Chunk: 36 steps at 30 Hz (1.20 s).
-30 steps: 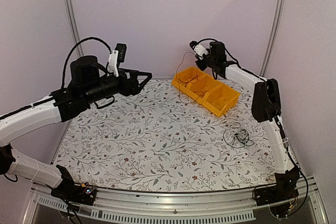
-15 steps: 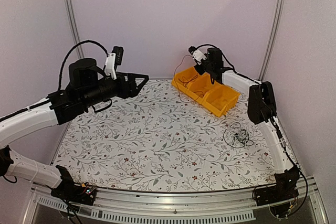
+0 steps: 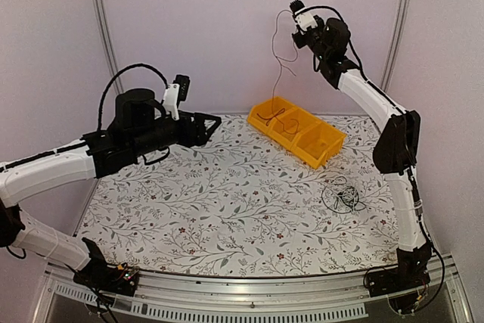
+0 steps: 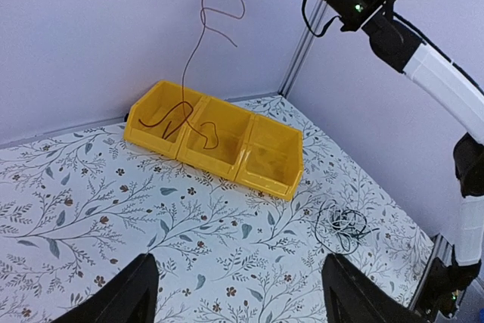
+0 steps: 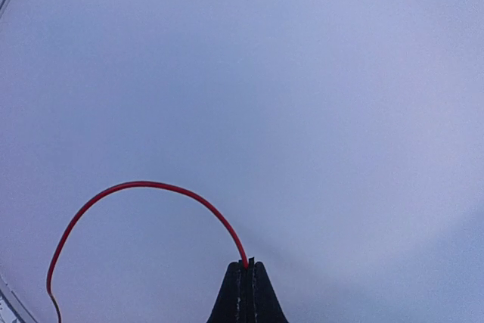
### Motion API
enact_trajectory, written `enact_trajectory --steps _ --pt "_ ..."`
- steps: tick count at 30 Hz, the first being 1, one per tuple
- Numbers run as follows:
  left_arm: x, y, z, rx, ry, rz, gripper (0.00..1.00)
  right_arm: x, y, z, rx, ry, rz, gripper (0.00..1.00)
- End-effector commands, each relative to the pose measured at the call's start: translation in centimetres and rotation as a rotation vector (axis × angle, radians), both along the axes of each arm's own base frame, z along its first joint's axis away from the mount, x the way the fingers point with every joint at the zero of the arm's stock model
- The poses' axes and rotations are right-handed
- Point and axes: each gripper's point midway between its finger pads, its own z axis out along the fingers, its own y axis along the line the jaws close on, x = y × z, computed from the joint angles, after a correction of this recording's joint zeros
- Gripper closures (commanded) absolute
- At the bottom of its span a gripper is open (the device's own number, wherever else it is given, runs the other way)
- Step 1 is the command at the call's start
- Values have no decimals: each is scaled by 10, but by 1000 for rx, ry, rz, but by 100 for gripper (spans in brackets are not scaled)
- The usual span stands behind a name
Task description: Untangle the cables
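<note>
My right gripper [image 3: 293, 7] is raised high over the back of the table, shut on the top end of a thin red-brown cable [image 3: 281, 66]. In the right wrist view the cable [image 5: 144, 184] arcs out of the closed fingertips [image 5: 247, 264]. It hangs down, and its lower end lies curled in the left compartments of the yellow bin [image 3: 314, 158]. The other cables, a small tangle of black and white [image 3: 342, 196], lie on the table in front of the bin. My left gripper [image 3: 214, 120] hovers open and empty over the table's back left, pointing toward the bin.
The yellow three-compartment bin [image 4: 208, 164] stands at the back right, near the corner post [image 3: 395, 28]. The table has a floral cover [image 3: 227, 202]. The bundle [image 4: 344, 225] lies near the right edge, close to the right arm's lower links [image 3: 404, 209].
My right arm has swung up from just above the bin to high over it, drawing the red-brown cable upward. The left arm has shifted slightly right, jaws still open.
</note>
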Motion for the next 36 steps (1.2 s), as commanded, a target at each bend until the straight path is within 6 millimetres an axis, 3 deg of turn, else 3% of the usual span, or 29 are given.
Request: enact_trajectory --steps 1,4,8,12,16,22,30,31,36 --pt "-5 -7 17 -22 -27 -30 23 -35 -9 76 75 -237 10 100" --pt "-9 -5 21 -26 -10 -30 23 -51 -4 98 82 -358 52 100" --pt "-18 1 19 -11 27 -22 24 -65 -1 108 39 -514 58 100" --pt "-26 8 23 -19 47 -4 24 -63 9 92 -46 -584 71 100" --pt "-34 10 21 -24 77 8 25 -31 16 40 -126 -551 58 100" --pt "-40 3 13 -17 100 7 25 22 24 -59 -172 -331 50 100" --pt "-25 -32 -3 5 81 -66 23 53 32 -166 -289 -4 12 100" --pt "-24 -35 -5 -1 84 -75 24 54 29 -169 -292 13 -6 96" --pt "-23 -44 -5 -41 62 -95 24 43 27 -178 -300 127 43 50"
